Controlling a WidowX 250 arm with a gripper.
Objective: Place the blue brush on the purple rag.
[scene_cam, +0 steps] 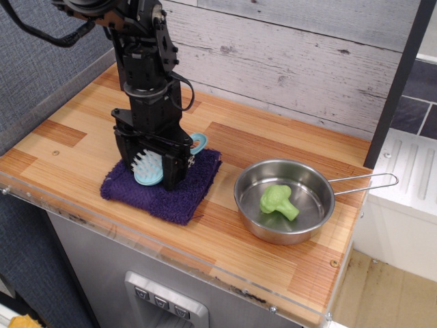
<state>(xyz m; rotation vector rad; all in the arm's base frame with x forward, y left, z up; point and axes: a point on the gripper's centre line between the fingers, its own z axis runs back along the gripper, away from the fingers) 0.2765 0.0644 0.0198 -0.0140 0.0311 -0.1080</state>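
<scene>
The blue brush (149, 170) is a small light-blue plastic brush with pale bristles; its handle loop sticks out to the right behind the fingers. My gripper (151, 167) is shut on the brush and holds it low over the purple rag (164, 191), at or touching the cloth. The rag is a dark purple folded towel lying on the wooden counter (61, 147), left of the pan. The arm hides the rag's back part.
A steel pan (254, 210) with a green broccoli toy (277, 201) in it stands right of the rag, its wire handle pointing right. A grey plank wall (287, 55) runs behind the counter. A clear plastic lip lines the front edge.
</scene>
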